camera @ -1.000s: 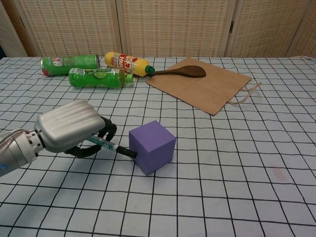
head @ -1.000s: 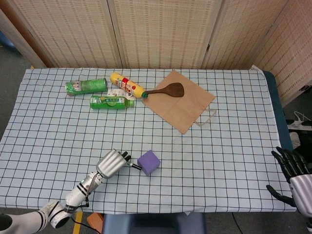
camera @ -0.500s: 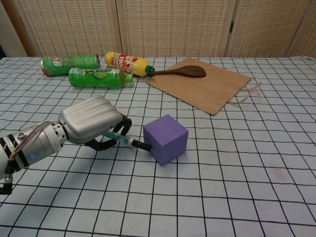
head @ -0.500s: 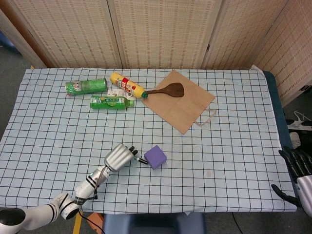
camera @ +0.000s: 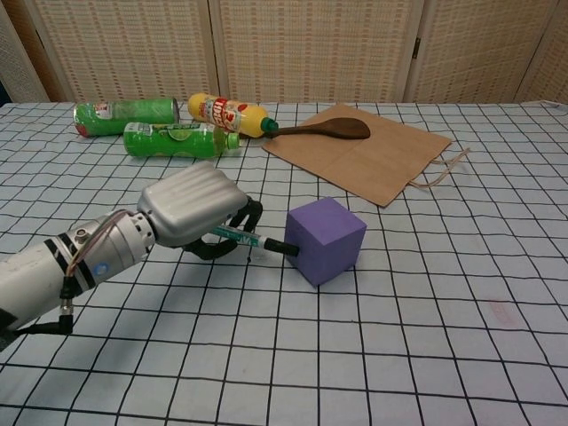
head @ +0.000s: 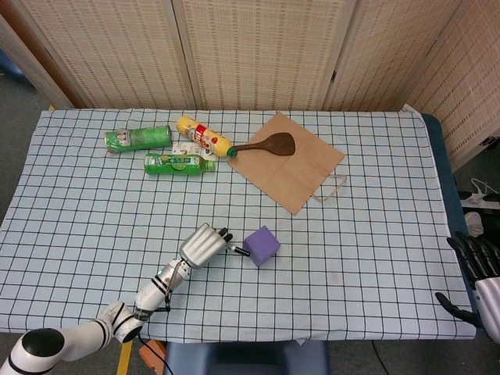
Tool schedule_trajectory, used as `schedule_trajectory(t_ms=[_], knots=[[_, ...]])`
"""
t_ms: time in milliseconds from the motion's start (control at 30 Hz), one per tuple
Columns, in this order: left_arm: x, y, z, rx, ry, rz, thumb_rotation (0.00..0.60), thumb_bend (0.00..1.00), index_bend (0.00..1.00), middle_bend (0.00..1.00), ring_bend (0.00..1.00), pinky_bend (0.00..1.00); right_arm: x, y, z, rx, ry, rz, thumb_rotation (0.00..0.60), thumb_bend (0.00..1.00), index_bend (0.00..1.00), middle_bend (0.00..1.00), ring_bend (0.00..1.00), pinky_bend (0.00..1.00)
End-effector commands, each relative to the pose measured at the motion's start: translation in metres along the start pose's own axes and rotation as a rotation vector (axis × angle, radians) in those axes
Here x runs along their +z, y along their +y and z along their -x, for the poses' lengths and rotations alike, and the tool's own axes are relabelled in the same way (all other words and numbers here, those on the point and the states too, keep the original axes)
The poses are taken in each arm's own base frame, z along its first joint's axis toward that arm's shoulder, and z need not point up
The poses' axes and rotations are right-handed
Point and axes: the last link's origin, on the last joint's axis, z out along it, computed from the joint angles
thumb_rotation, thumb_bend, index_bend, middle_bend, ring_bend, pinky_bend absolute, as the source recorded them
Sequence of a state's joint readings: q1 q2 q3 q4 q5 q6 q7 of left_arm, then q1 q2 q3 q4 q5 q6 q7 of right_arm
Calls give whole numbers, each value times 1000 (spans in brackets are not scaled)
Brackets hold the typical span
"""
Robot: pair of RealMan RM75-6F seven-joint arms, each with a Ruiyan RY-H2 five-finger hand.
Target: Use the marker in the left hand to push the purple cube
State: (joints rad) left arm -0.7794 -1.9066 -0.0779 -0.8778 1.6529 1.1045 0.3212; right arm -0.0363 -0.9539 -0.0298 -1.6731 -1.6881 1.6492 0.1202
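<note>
Grasping the green-barrelled black-capped marker (camera: 253, 240), the silver left hand (camera: 193, 211) points it rightward; its tip touches the small purple cube (camera: 326, 240).

Marker (camera: 257, 240) tip touching purple cube (camera: 326, 240)

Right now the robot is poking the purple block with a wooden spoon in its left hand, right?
Not the spoon. The left hand holds a marker, and its dark tip touches the purple block, as the chest view shows. The wooden spoon lies far off on the paper bag.
</note>
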Motion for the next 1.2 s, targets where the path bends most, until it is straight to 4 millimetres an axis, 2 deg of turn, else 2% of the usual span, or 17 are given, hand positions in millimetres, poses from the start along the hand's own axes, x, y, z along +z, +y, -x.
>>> schedule_trajectory(t_ms=[33, 233, 400, 700, 867, 967, 1100, 1200], knots=[[0, -1, -1, 3, 14, -2, 600, 610, 771, 777, 802, 1000, 0, 0, -1, -6, 8, 5, 600, 106, 0, 0, 0, 0], [-27, -16, 0, 37, 25, -18, 600, 606, 771, 777, 801, 1000, 1, 0, 1, -5, 2, 4, 600, 107, 0, 0, 0, 0], [-52, -38, 0, 62, 8, -66, 600, 606, 770, 777, 802, 1000, 1, -4, 4, -12, -10, -8, 600, 106, 0, 0, 0, 0], [-98, -94, 6, 104, -38, -197, 600, 605, 770, 776, 802, 1000, 2, -8, 10, -25, -26, -14, 600, 106, 0, 0, 0, 0], [-125, -128, 18, 97, -104, -294, 600, 604, 763, 772, 802, 1000, 3, -9, 11, -32, -25, -17, 600, 106, 0, 0, 0, 0], [-139, -142, 30, 56, -168, -341, 600, 605, 743, 767, 802, 1000, 3, -10, 12, -35, -27, -16, 600, 107, 0, 0, 0, 0], [-150, -154, 42, 27, -231, -374, 600, 576, 645, 725, 803, 1000, 4, -10, 14, -39, -31, -15, 600, 107, 0, 0, 0, 0], [-154, -156, 48, -7, -262, -384, 600, 543, 481, 625, 783, 999, 5, -11, 15, -40, -32, -13, 600, 107, 0, 0, 0, 0]])
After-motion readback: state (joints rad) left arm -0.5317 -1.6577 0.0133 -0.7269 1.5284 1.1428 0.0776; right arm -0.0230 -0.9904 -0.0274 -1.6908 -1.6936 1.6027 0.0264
